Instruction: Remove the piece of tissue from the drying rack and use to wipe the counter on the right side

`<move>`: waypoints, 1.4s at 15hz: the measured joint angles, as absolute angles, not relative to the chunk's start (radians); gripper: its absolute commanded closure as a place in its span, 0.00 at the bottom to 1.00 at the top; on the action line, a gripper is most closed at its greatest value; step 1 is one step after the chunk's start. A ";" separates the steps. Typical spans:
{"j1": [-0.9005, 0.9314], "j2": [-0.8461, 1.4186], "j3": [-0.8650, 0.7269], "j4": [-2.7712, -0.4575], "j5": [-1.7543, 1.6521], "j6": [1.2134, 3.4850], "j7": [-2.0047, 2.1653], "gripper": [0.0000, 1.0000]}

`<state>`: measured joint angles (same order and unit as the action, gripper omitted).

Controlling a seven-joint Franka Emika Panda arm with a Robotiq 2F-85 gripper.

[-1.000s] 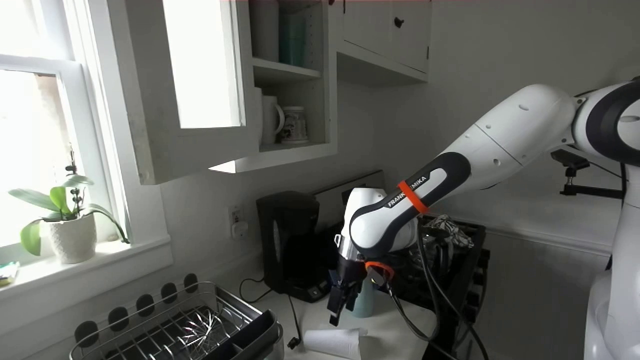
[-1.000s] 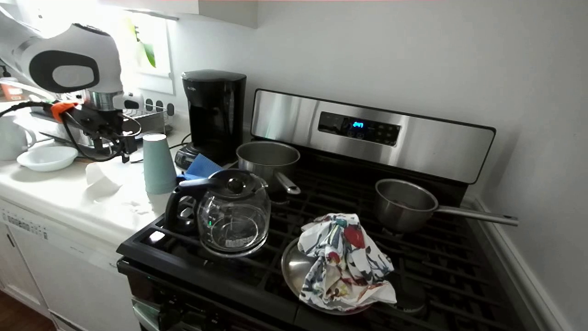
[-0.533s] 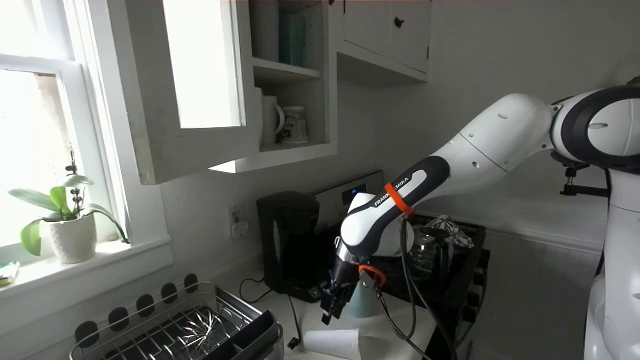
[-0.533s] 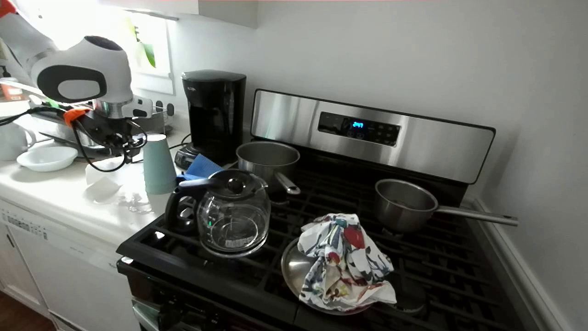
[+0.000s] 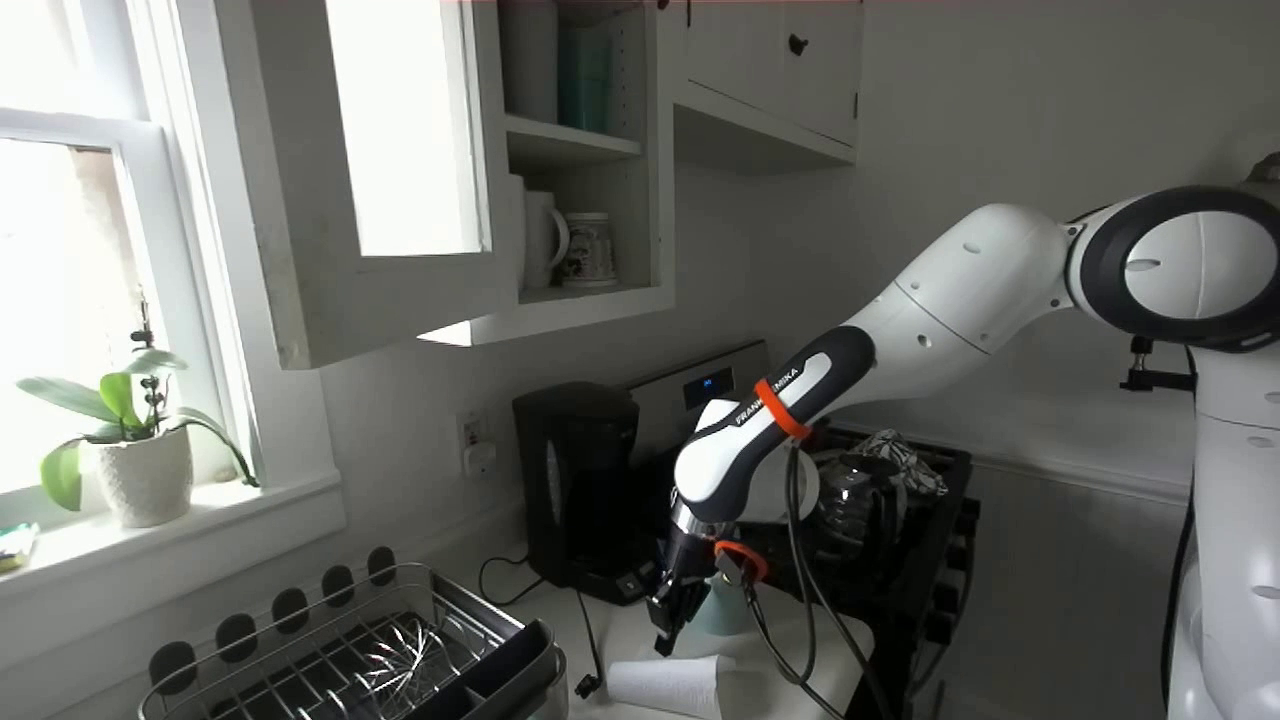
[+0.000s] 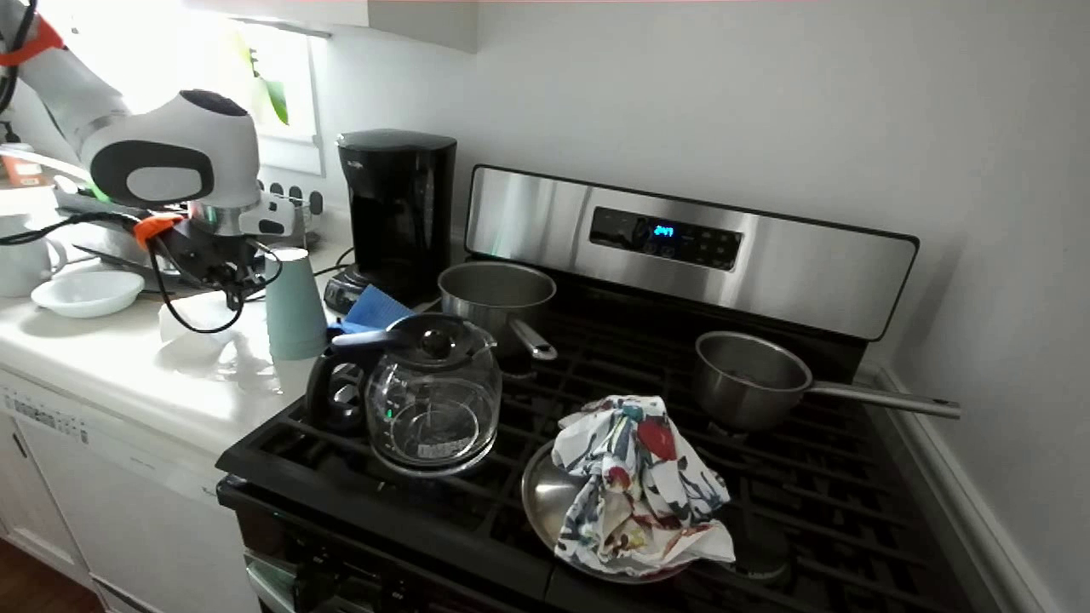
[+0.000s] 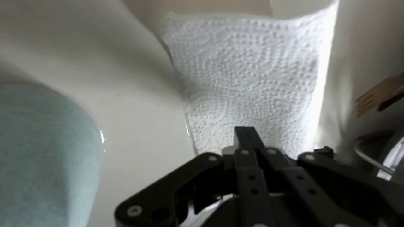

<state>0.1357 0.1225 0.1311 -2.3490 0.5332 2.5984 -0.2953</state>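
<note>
The piece of tissue [image 7: 246, 78], white and dimpled with one long edge curling up, lies on the white counter [image 7: 139, 132]. In an exterior view it looks like a half-rolled sheet of tissue [image 5: 662, 685] to the right of the drying rack [image 5: 478, 614]. My gripper [image 7: 248, 128] is shut, its black fingertips meeting with nothing visible between them. They overlap the tissue's near part in the wrist view; whether they touch it I cannot tell. From outside, the gripper [image 5: 664, 645] points down just above the tissue's far edge.
A pale blue-green cup [image 6: 294, 306] stands upside down close beside the gripper. Behind it are the coffee maker [image 5: 575, 490] and a loose cord with a plug [image 5: 588, 685]. The stove holds a glass carafe [image 6: 434, 400]. A white bowl [image 6: 88, 294] sits farther along the counter.
The gripper's fingers have closed. The arm has leaned lower, its elbow dropping and shifting, while the fingertips stay over nearly the same spot. The tissue lies where it was.
</note>
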 measured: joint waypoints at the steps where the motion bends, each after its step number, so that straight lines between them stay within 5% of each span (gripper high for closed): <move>1: 0.136 0.134 0.134 -2.345 0.532 2.598 -0.295 1.00; 21: 0.132 0.199 0.087 -2.310 0.090 2.682 -0.039 1.00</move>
<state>0.1322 0.1990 0.0873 -2.3103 0.0904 2.6819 -0.0386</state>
